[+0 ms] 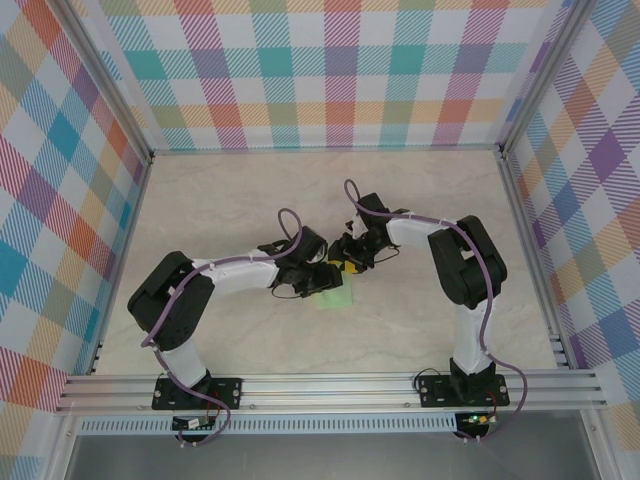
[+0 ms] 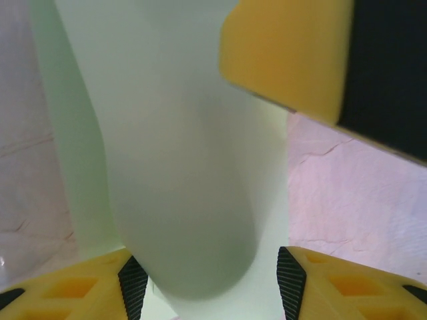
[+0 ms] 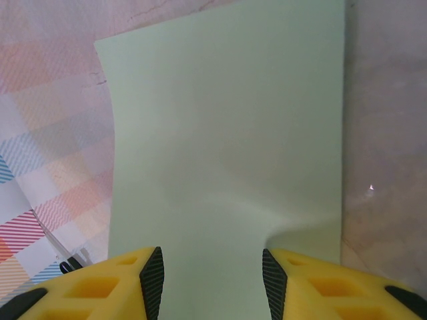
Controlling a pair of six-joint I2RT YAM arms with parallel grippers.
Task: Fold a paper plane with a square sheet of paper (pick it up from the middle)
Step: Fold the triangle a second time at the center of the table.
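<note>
- at the middle of the bench (image 1: 250, 190), from the top camera, what do you make out?
- both arms reach inward and meet there. the left gripper (image 1: 322, 278) and the right gripper (image 1: 350, 263) sit just beside each other. the pale green sheet of paper (image 1: 335, 297) pokes out beneath them toward the bottom of the frame, lying on the bench.
- is the sheet flat?
- not all of it. in the left wrist view it bulges into a rounded curl that fills the middle of the frame and comes down between the two yellow fingers (image 2: 67, 290) at the bottom edge. pinkish bench shows at either side.
- so the left gripper has it?
- i cannot tell. its jaws stand apart with the curl between them. the black pad (image 2: 133, 287) at lower left sits right at the curl's edge, while a sliver of paler paper shows between the curl and the pad at lower right. whether that is a squeeze is not clear.
- and the yellow block in the upper right of that view?
- another yellow finger (image 2: 287, 53) with a black side, close over the paper's right edge. touching or not, i can't say.
- the right gripper?
- parted. in its own wrist view the sheet runs smooth up the middle of the frame, spanning the wide gap between its pads, so nothing is pinched across it. there is a soft dent in the paper just above the lower-right finger.
- what's around the sheet there?
- marbled bench along the top and right, and the blurred checked wall (image 3: 40, 200) at the left.
</note>
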